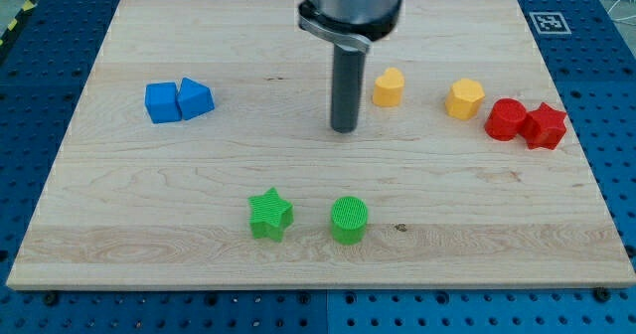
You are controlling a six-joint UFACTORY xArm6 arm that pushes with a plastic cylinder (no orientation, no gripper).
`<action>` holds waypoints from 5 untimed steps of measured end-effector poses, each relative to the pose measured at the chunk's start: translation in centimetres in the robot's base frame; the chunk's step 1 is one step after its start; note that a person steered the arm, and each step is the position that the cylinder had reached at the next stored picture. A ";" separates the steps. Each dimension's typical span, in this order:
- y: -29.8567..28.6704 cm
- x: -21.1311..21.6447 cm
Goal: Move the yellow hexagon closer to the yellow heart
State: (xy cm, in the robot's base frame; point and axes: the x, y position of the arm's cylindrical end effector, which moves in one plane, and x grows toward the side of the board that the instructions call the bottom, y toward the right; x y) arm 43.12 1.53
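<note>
The yellow hexagon (465, 98) sits at the view's upper right, just left of the red blocks. The yellow heart (389, 86) lies a short gap to its left. My tip (344, 129) rests on the board left of and slightly below the heart, apart from it. The rod rises from there to the arm's grey flange at the view's top centre.
Two red blocks (507, 118) (545, 126) touch each other at the right edge. Two blue blocks (161, 102) (195, 98) sit together at the left. A green star (269, 214) and a green cylinder (349, 220) lie near the bottom centre. The wooden board (119, 225) ends on all sides.
</note>
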 end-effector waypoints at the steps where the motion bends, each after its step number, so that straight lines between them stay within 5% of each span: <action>1: -2.4 -2.7; 3: -0.9 -8.7; 5: 9.7 -11.7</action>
State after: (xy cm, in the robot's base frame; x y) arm 31.42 11.18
